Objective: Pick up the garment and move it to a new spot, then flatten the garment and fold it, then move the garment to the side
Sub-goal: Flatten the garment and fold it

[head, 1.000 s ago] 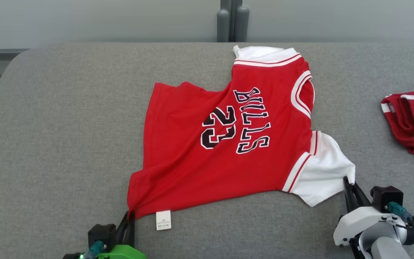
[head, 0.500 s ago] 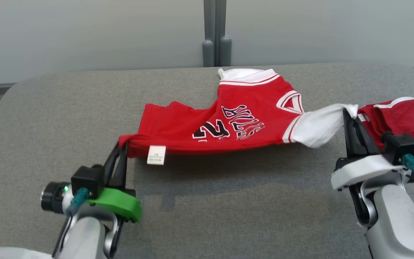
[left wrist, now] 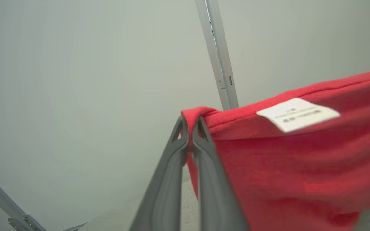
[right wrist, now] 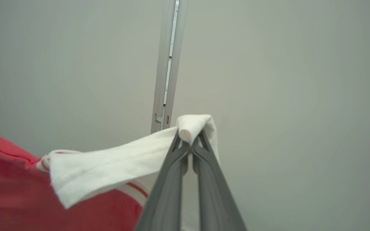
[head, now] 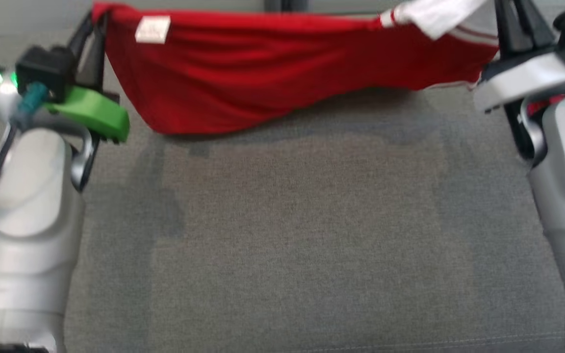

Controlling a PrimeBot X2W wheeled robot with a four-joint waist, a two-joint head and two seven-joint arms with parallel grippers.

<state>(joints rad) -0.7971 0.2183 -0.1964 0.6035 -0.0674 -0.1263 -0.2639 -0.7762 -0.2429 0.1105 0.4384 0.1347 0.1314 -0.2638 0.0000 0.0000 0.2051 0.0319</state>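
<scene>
- The left tool (left wrist: 189,128) is clamped tight on a red hem corner of the garment (head: 263,63), at the far left. Only a small bunch of cloth sits over its tips, so I would carry gently and avoid any jerk that could pull it free.
- Just right of that corner, a white label (head: 152,28) lies on the raised edge. It is a handy mark for which edge is up when the cloth is laid down.
- The garment hangs in the air between the two tools, above the far part of the table (head: 287,235). Its top edge is stretched almost level and its body sags lower on the left. Whether the lowest fold brushes the table I cannot tell.
- To set it down well, both arms should travel at one height and one pace. The spacing should be enough to hold the edge taut without straining it. Let the hanging edge land first, then draw the rest out flat.
- At the right, the white sleeve (head: 434,14) is stretched out to the right tool (right wrist: 189,141), which is pinched closed on its rolled tip. A sleeve is a weak handle, since a hard pull would likely stretch it rather than spread the body.
</scene>
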